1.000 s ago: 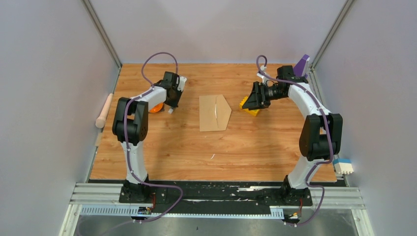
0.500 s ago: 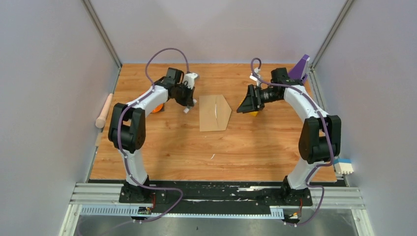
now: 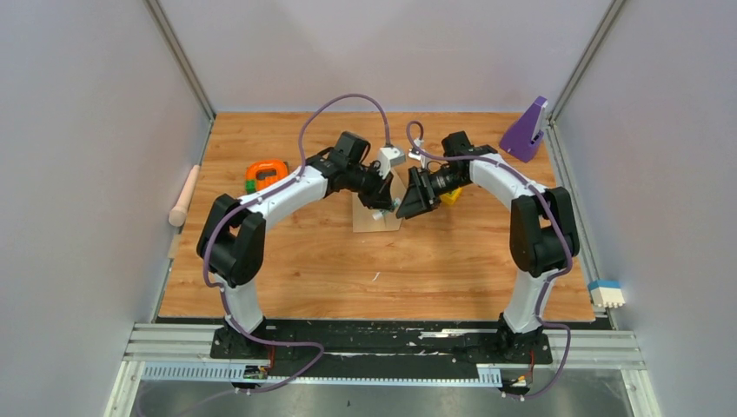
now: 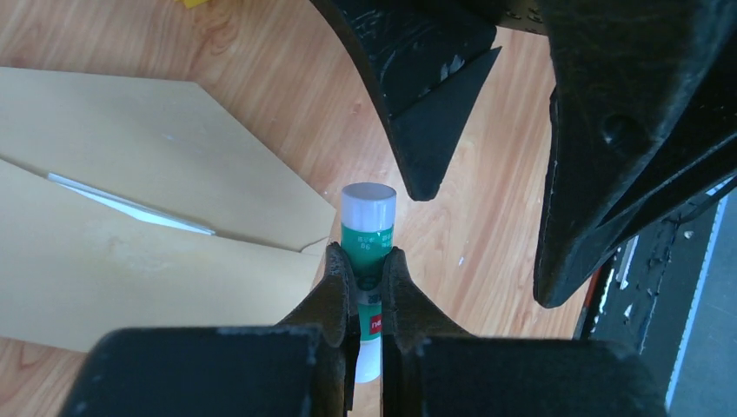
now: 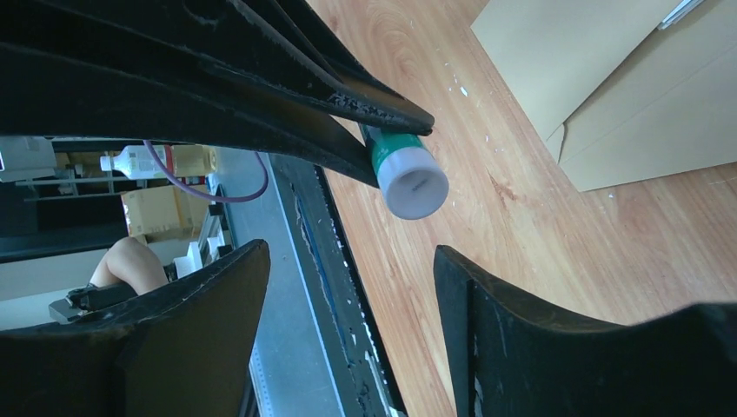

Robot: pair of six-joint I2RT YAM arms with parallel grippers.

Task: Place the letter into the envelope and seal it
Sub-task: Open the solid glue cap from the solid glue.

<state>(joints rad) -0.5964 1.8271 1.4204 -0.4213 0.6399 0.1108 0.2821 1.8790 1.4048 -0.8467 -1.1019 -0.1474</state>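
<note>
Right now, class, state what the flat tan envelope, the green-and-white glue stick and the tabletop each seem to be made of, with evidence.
The flat tan envelope: matt kraft paper, by its sharp creases and thin edges. The green-and-white glue stick: probably smooth plastic, with a frosted white cap. The orange-brown tabletop: printed or real wood grain, laminate or veneer; cannot tell which.

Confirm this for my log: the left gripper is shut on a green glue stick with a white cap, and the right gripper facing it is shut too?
No. The right gripper is open; the right wrist view shows its fingers spread wide apart before the cap. The rest holds: the left gripper is shut on the green, white-capped glue stick.
</note>
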